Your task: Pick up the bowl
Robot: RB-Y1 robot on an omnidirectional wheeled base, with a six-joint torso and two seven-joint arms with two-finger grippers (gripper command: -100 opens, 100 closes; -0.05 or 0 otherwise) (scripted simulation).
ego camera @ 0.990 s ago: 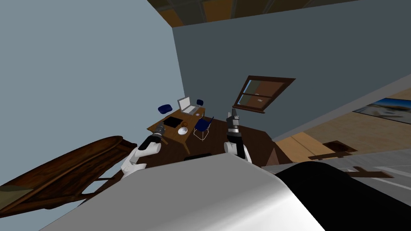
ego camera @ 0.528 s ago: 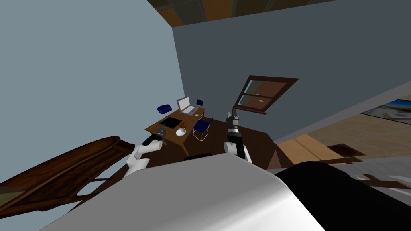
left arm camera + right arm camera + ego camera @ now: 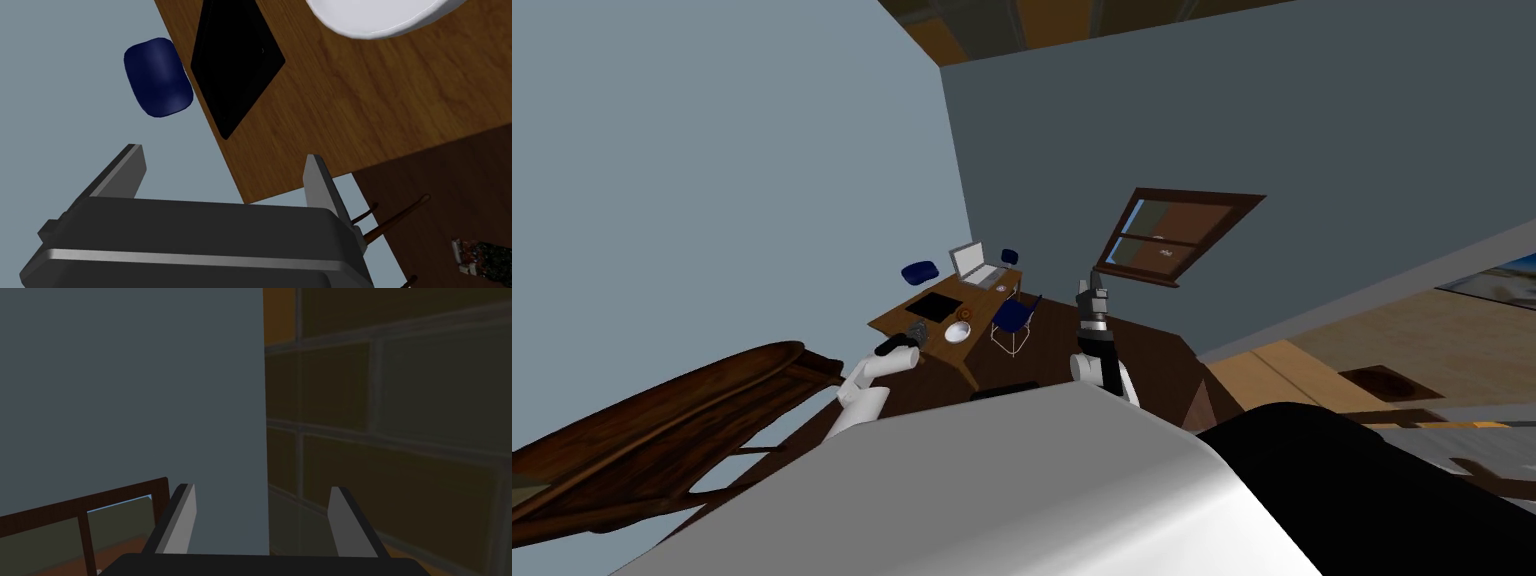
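- White bowl (image 3: 958, 331) sitting on the wooden desk (image 3: 350, 110), near its front edge, beside a black mat (image 3: 235, 65).
- Left gripper (image 3: 222, 152) hovering over the desk's edge, fingers spread and empty, just short of the bowl; probably lining up a reach.
- Right gripper (image 3: 261, 487) raised well off the desk, fingers parted, holding nothing; seemingly parked clear.
- Open laptop (image 3: 974, 262) at the desk's far end, blue chair (image 3: 1017, 315) alongside; grey-blue walls (image 3: 762, 150) behind, dark floor (image 3: 1132, 345) beneath.

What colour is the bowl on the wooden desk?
Plain white; the bowl shows best in the left wrist view.
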